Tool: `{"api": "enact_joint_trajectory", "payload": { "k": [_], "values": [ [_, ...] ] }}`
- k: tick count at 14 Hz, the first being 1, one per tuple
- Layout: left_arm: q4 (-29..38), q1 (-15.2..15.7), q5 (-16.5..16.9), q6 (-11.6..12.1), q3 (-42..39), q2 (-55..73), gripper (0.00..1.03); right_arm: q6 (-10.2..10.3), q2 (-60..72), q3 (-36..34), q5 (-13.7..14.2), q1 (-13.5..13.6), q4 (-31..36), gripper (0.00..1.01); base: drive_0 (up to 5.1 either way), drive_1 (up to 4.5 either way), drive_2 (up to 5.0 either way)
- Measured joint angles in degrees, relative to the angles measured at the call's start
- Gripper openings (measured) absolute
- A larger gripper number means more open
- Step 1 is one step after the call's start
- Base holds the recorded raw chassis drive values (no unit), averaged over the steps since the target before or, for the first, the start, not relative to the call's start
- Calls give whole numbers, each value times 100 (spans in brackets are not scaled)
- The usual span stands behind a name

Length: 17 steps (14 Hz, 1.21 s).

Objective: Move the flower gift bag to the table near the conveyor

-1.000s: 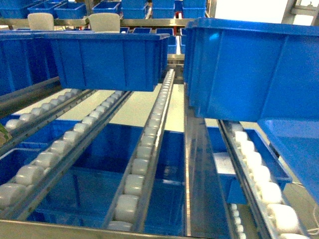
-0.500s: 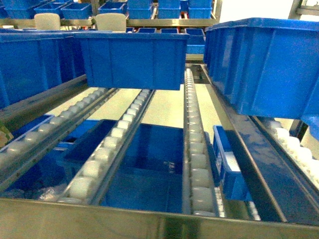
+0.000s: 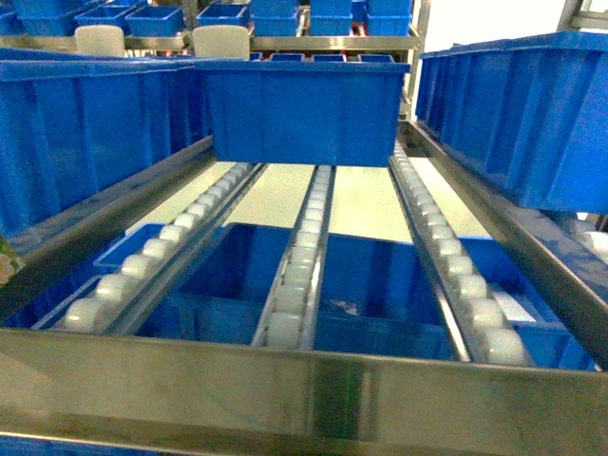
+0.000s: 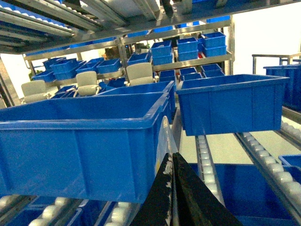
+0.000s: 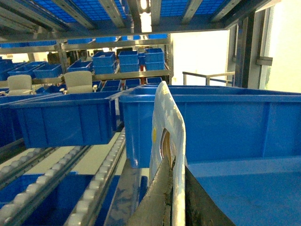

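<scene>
Right up close in the right wrist view, right gripper [image 5: 173, 197] with dark fingers pressed together on the handle edge of the flower gift bag [image 5: 165, 127], a pale, glossy flap with a cut-out hole and a small yellow spot, standing upright above the jaws. Same story in the left wrist view: left gripper [image 4: 173, 188] with black fingers closed tight on a thin white edge of the bag [image 4: 163, 136], only a sliver of it showing. Bag held up between both arms, then, in front of the rack; only a bit of its edge visible from the head camera, at the left.

Just beyond, in the head view, steel front rail of the conveyor [image 3: 304, 385], then three lanes of small white rollers [image 3: 302, 261] running away, blue bins [image 3: 370, 285] visible below through the gaps. Further along, a big blue bin [image 3: 306, 109] sitting across the middle lanes, another bin [image 3: 76, 133] at left, a third bin [image 3: 532, 119] at right. Far back, shelves stacked with small blue bins [image 4: 188, 47] and two pale chair backs [image 3: 220, 41]. Table not in sight in any view.
</scene>
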Motion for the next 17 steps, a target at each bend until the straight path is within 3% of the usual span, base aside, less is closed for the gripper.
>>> {"api": "enact_joint_trajectory", "payload": {
  "k": [17],
  "values": [
    [2, 0, 0, 0, 0, 2, 2, 0, 2, 0, 0, 0, -11, 2, -480, 128, 354]
  ]
}}
